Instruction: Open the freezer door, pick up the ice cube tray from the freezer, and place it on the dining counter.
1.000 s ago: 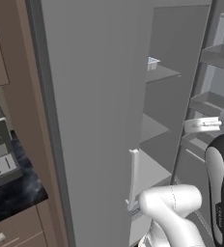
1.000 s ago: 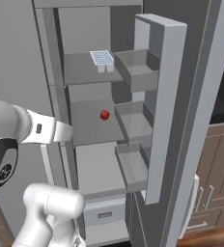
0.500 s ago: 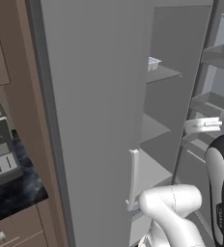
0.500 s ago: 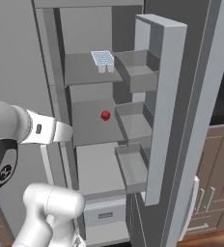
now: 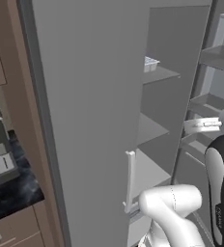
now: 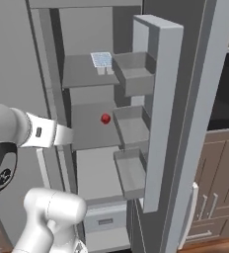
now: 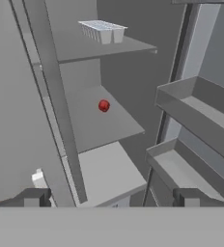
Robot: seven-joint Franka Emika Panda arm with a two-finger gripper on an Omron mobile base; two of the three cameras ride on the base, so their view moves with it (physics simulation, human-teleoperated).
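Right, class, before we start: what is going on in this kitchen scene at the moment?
A white robot arm faces a fridge whose freezer door already stands open, its shelf bins showing. The ice cube tray sits untouched on the top shelf, and a small red ball lies on the shelf below. The gripper is open and empty, pointing into the compartment but well short of the tray, so the pickup has not yet happened.

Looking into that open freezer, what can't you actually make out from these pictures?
- The ice cube tray: too small in the right base view to count its compartments or see ice; in the left base view the closed twin door hides most of it.
- The small red thing on the middle shelf: too small to identify.
- The freezer door: seen from its inner side, so its front is hidden.
- The gripper: only its fingertips show, at the hand view's bottom.
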